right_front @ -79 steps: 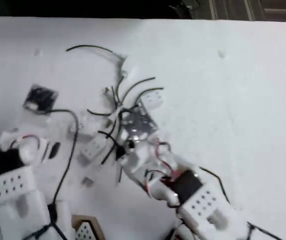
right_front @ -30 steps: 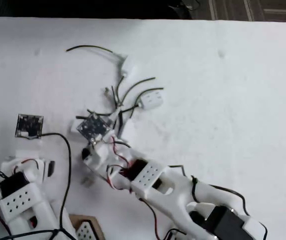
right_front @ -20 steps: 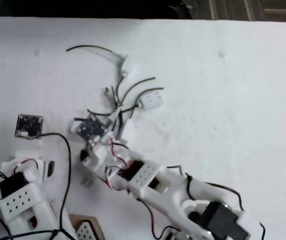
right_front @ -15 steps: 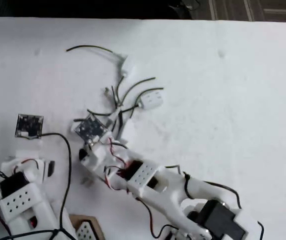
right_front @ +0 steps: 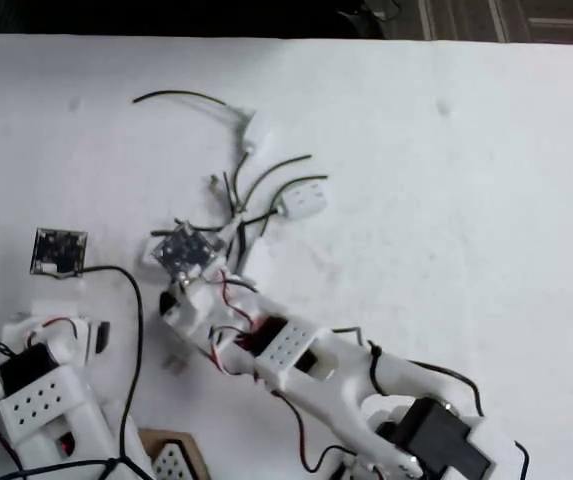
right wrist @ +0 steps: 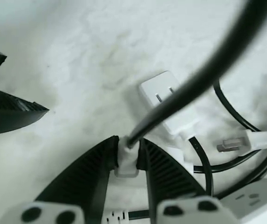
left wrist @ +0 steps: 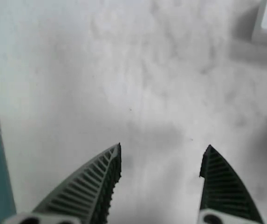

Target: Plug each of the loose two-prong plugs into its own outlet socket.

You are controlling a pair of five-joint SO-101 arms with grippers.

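Note:
My right gripper is shut on a small white plug whose black cord runs up across the right wrist view. Just beyond it on the table lies a white block with two short dark marks on its face. In the high view the right gripper is left of the table's middle, at the near edge of a tangle of black cords. A white outlet block and a white plug lie beyond it. My left gripper hangs open over bare table.
The left arm stands at the front left, with a cable looping beside it. A white socket block and a small metal connector lie close to the right gripper. A cardboard piece sits at the front edge. The table's right half is bare.
Since the earliest frame the right arm has swung left and the left arm has drawn back toward the front. Over the last second the right gripper has only shifted slightly.

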